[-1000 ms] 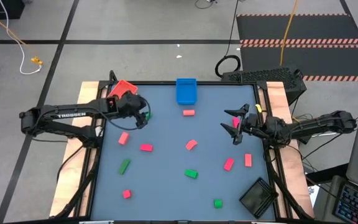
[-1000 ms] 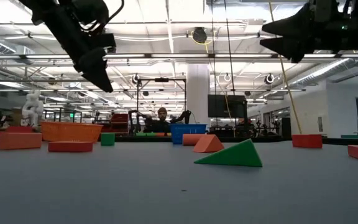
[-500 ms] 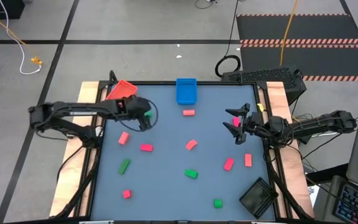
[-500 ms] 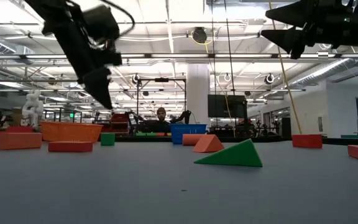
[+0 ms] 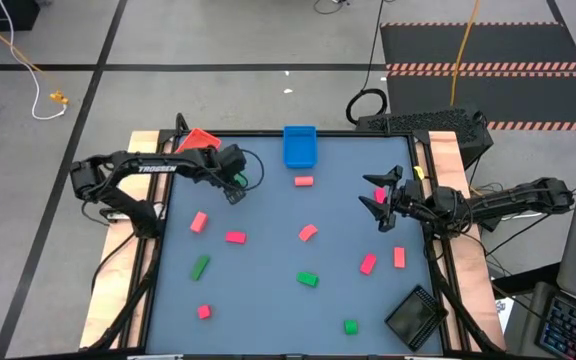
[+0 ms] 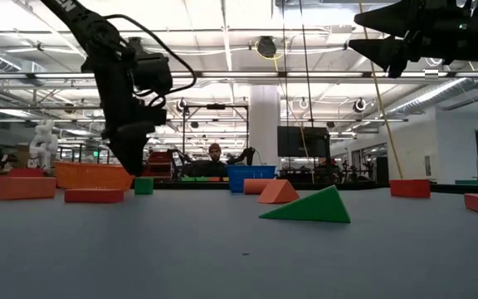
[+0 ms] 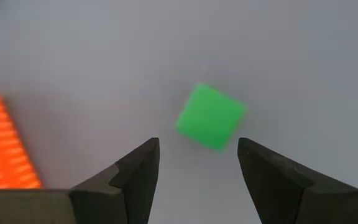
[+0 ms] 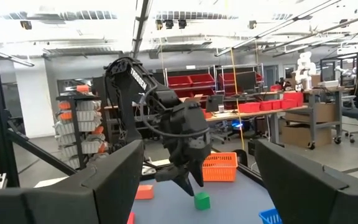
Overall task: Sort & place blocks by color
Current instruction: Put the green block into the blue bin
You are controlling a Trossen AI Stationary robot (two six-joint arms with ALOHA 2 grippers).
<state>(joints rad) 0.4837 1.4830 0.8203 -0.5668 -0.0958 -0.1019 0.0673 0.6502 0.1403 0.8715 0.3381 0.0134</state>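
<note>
Two hands on record. Left hand (image 5: 236, 188): over the far-left part of the table (image 5: 268, 300), beside the red tray (image 5: 196, 141), fingers spread wide and empty, poised directly above a green cube (image 7: 210, 116) that sits on the table between the fingertips in the left wrist view. Right hand (image 5: 379, 200): raised at the right side of the table, fingers likewise parted, holding nothing, waiting. Blocks: scattered and unsorted; pink bar (image 5: 304, 181) near the blue tray (image 5: 300, 146), green bar (image 5: 200, 266) near left, green block (image 5: 308, 279) near centre, further pink pieces across the middle and right. Risks, as judged: the green cube lies rotated against the finger line, so closing would likely catch corners, not flats, and could twist or squirt the cube sideways; the cube appears nearer one finger, so an uncorrected descent might clip it and push it toward the red tray; a tip coming down on its top would pin instead of grasp. Hidden or unclear: the cube is almost wholly masked by the left hand from above; the height of the left fingertips above the table can be told only roughly, as a few centimetres; the black tray (image 5: 414, 317) at the near right corner shows no readable contents.
</note>
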